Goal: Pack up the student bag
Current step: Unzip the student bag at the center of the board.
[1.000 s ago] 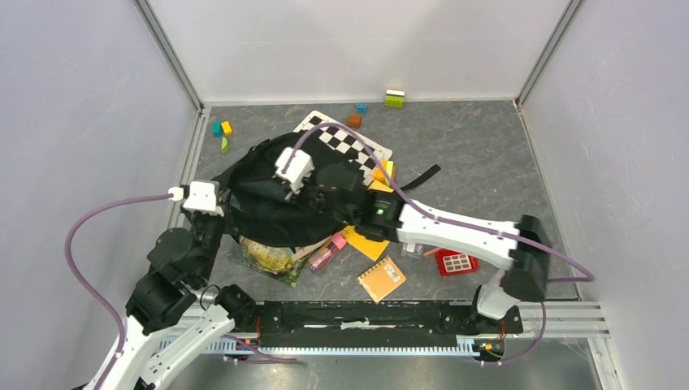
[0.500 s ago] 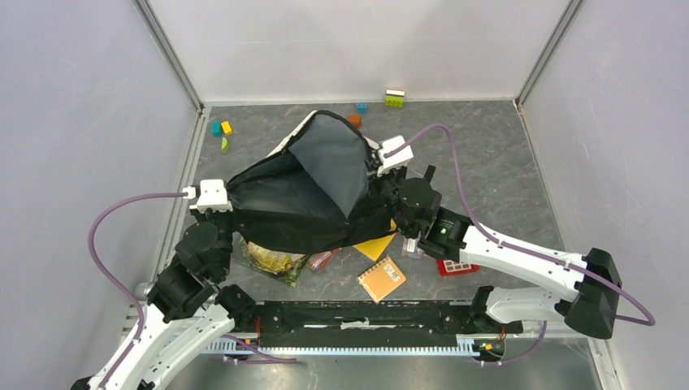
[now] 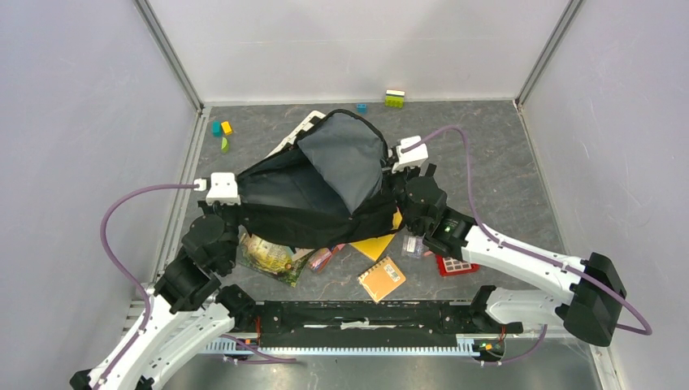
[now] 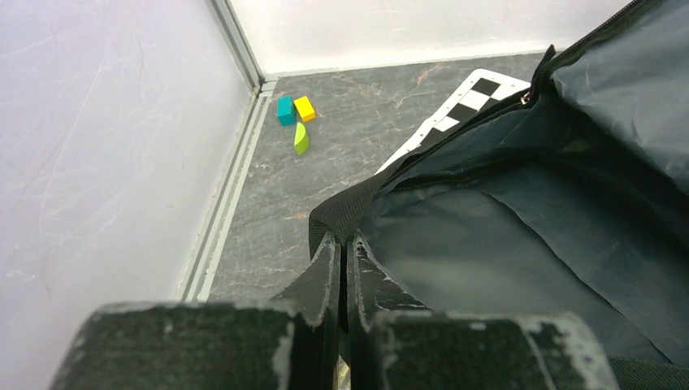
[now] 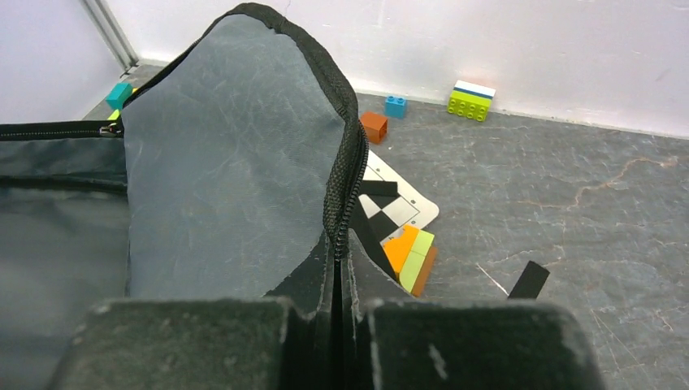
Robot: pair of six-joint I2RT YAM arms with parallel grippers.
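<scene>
the student bag [image 3: 309, 199] sits mid-surface [image 3: 487, 154], mouth spread wide and grey lining showing. the left tool [image 4: 343, 258] is clamped on its left rim, and the right tool [image 5: 335, 272] is clamped on the raised flap's zipper edge. a picture book [image 3: 264, 256] lies partly beneath.

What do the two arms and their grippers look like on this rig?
Both the left arm and right arm have white links and bulky black joints. A purple cable loops to a small white camera box at each wrist. A green light glows on the right arm. The fingers are flat, black and scuffed whitish along the edges.
</scene>
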